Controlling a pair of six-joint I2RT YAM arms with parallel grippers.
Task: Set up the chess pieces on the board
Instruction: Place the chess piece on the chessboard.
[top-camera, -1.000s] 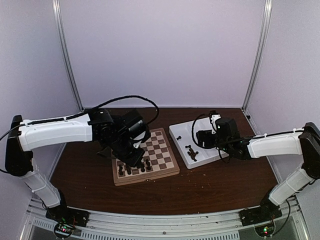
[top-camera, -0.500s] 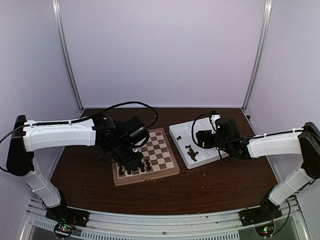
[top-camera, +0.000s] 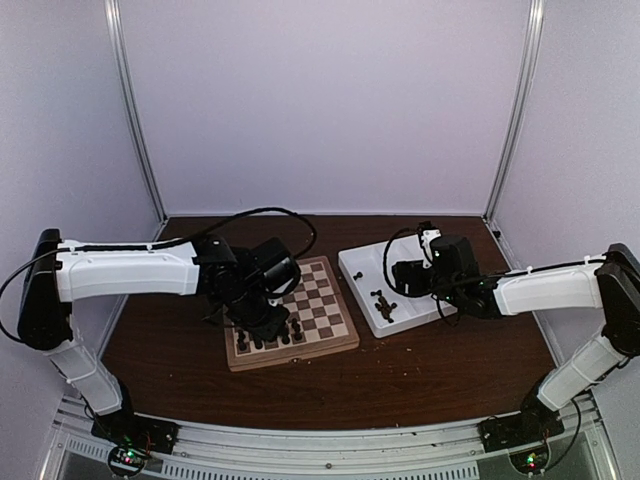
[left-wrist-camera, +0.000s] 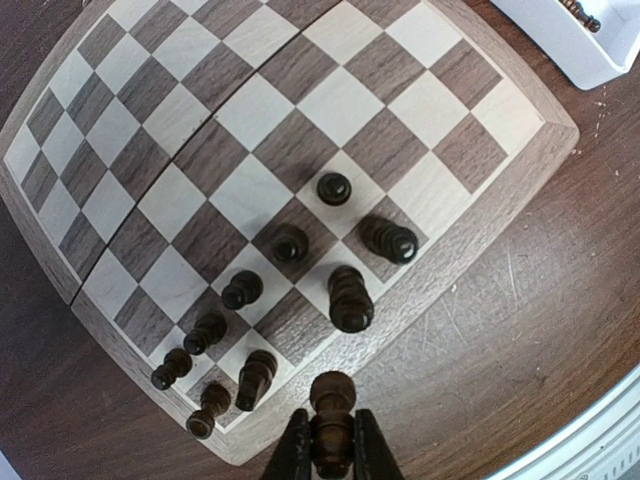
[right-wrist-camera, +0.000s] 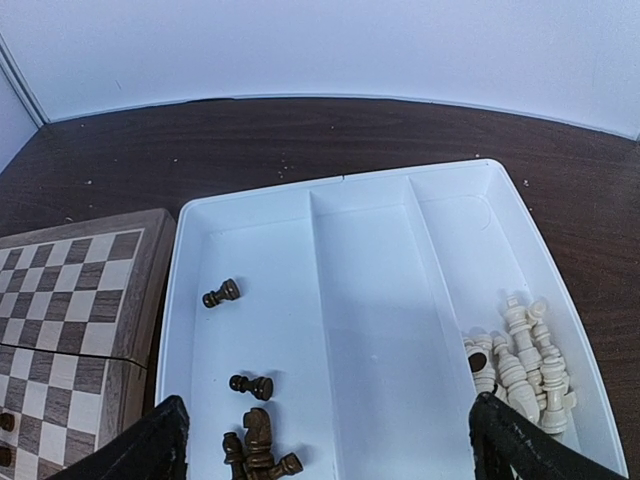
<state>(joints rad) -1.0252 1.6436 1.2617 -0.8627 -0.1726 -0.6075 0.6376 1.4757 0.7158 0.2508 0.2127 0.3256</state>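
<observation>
My left gripper is shut on a dark brown chess piece, held upright just off the near edge of the board, above the tan border. Several dark chess pieces stand on the two rows nearest that edge. Seen from the top, the left gripper hangs over the board's near left part. My right gripper is open wide over the white tray. A few dark pieces lie in the tray's left compartment.
Pale cream pieces are heaped in the tray's right compartment, and its middle compartment holds nothing. The tray sits right of the board on the dark brown table. Purple walls close in the back and sides.
My left arm has swung slightly right and lower over the board's near left corner, still holding its piece. The right arm has not moved.
</observation>
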